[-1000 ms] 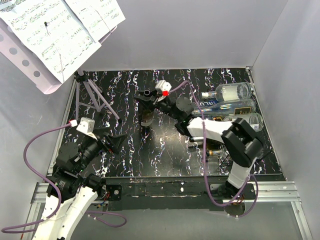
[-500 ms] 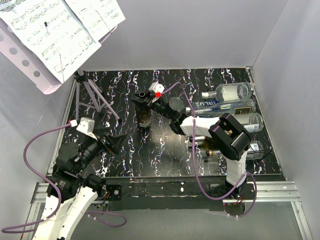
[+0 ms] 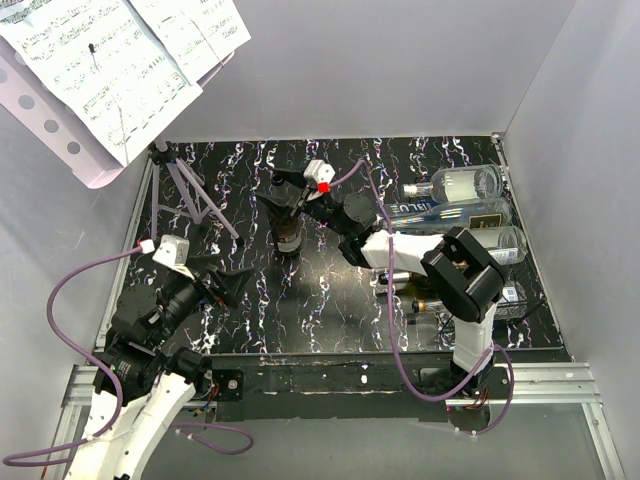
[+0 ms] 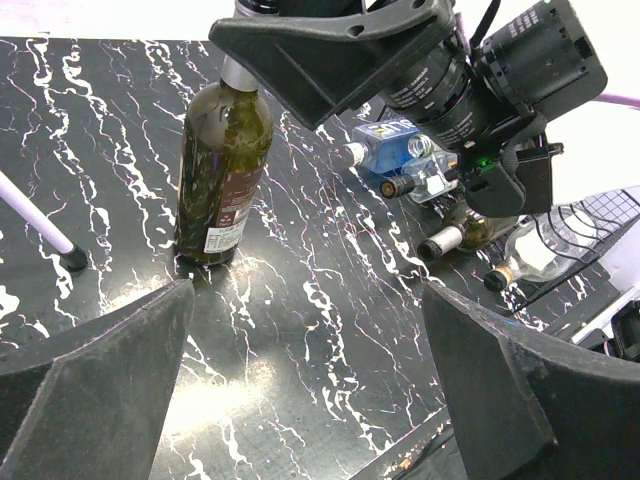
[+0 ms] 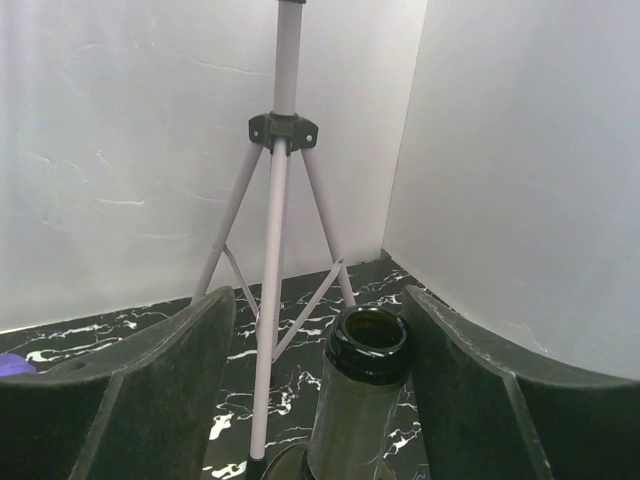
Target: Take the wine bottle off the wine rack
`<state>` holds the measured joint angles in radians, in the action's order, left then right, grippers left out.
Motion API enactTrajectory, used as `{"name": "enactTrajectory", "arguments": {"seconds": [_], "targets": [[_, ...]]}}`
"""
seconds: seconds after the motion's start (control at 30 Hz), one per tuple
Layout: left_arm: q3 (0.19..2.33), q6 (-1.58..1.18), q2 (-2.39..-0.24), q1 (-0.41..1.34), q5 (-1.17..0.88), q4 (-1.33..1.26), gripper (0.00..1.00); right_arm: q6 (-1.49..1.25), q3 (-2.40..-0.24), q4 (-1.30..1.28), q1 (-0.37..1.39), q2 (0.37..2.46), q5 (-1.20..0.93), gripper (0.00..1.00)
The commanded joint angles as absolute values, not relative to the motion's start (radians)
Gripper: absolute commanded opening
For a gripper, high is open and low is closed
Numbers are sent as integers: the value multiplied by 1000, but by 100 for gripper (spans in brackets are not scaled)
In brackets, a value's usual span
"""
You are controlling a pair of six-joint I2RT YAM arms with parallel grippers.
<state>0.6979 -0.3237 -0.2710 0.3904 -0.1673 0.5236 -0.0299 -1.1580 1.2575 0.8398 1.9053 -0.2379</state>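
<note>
Right arm extended toward the upper centre; its end effector (image 3: 283, 191) has fingers apart, flanking the neck of the wine bottle (image 3: 290, 238), which stands upright on the table (image 3: 330, 300), clear of the wine rack (image 4: 605, 207) at right. Left end effector (image 3: 232, 283), lower left, fingers likewise apart.

- Wine bottle (image 5: 355, 420), six o'clock: glossy dark-green glass.
- My right fingers (image 5: 140, 400): matt black plastic.
- Table (image 4: 300, 330): glossy, white-veined black.
- Stand legs (image 5: 268, 330), twelve o'clock: smooth lilac tube.
</note>
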Motion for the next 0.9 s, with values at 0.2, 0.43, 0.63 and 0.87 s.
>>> {"name": "enactTrajectory", "arguments": {"seconds": [0.2,0.43,0.63,0.87], "targets": [[695,-310,-278,394,-166,517,98,-69,-1039,1256,842,1654,-230,73],[693,-311,-265,394,-160,520,98,-31,-845,849,842,1292,-244,71],[692,-311,-271,394,-173,512,98,228,-876,240,842,1010,-187,73],[693,-311,-281,394,-181,508,98,575,-1064,-390,833,899,-31,75]]}}
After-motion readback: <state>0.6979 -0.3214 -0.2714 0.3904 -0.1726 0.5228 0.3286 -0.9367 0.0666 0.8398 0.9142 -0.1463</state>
